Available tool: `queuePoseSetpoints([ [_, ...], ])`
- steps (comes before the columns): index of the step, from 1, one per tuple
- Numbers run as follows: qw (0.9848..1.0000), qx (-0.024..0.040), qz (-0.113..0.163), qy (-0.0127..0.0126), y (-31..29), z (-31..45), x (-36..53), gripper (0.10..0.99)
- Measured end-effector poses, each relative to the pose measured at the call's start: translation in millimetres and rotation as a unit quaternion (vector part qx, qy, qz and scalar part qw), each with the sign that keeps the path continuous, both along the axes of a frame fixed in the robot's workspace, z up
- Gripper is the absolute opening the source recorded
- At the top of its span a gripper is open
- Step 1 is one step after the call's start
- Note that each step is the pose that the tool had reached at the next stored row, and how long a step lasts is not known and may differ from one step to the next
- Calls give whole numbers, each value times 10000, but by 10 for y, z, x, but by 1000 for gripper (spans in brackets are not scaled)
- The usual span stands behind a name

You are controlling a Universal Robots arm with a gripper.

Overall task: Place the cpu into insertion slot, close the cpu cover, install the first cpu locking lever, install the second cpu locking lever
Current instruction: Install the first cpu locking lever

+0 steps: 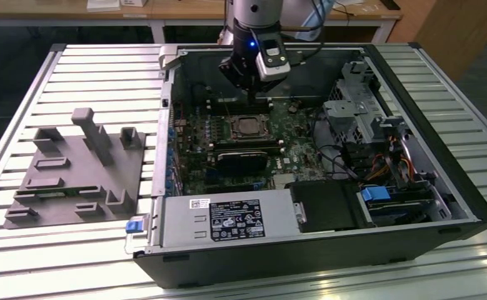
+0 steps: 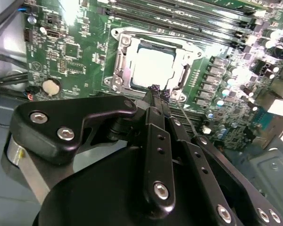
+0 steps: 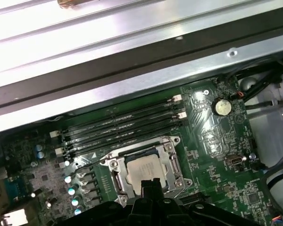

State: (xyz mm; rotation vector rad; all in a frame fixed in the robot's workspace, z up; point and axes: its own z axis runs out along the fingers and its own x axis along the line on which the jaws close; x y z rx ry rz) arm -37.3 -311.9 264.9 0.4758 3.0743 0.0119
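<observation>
Exterior view, nearest first. The slatted metal worktop (image 1: 85,75) carries an open black computer case (image 1: 310,259) lying on its side. A silver power supply box (image 1: 226,220) sits along the case's 6 o'clock edge. A grey moulded fixture (image 1: 76,169) rests on the worktop at 9 o'clock of the case, apart from it.

Further in, a black heatsink block (image 1: 241,164) sits on the green motherboard (image 1: 195,164). The cpu (image 1: 247,128) is just beyond it at its 12 o'clock, silver top up.

The claw (image 1: 257,101) hangs from the arm at 12 o'clock of the cpu. Its tips point down at the socket's far edge.

In both wrist views the cpu (image 2: 151,70) (image 3: 144,170) lies flat in the insertion slot (image 3: 137,153). The cpu cover (image 2: 125,61) (image 3: 173,164) lies down flat around it, and the chip's top shows through the square opening.

The claw (image 2: 158,90) (image 3: 151,182) has its fingers (image 2: 153,106) pressed together with no gap visible between the tips. The tips are in the air above the cover. Nothing is pinched between them. In the second wrist view a thin metal rod (image 2: 185,115) runs from the slot's corner, close beside the fingers.

In the first wrist view the long black memory slots (image 3: 118,126) lie beyond the slot.

Farthest off in the exterior view, at 12 o'clock, is a wooden desk (image 1: 185,9).
</observation>
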Motion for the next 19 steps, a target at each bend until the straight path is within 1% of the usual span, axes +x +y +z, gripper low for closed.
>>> queuePoseSetpoints([
  [1,10000,0,34,0,0,-1,-8,106],
  [4,9996,0,297,0,0,-4,-9,106],
  [9,9975,0,713,0,0,-12,-15,106],
  [14,9968,3,800,0,0,-19,-104,106],
  [16,9953,3,967,0,0,-20,-104,106],
  [19,9923,4,1238,0,0,-24,-104,106],
])
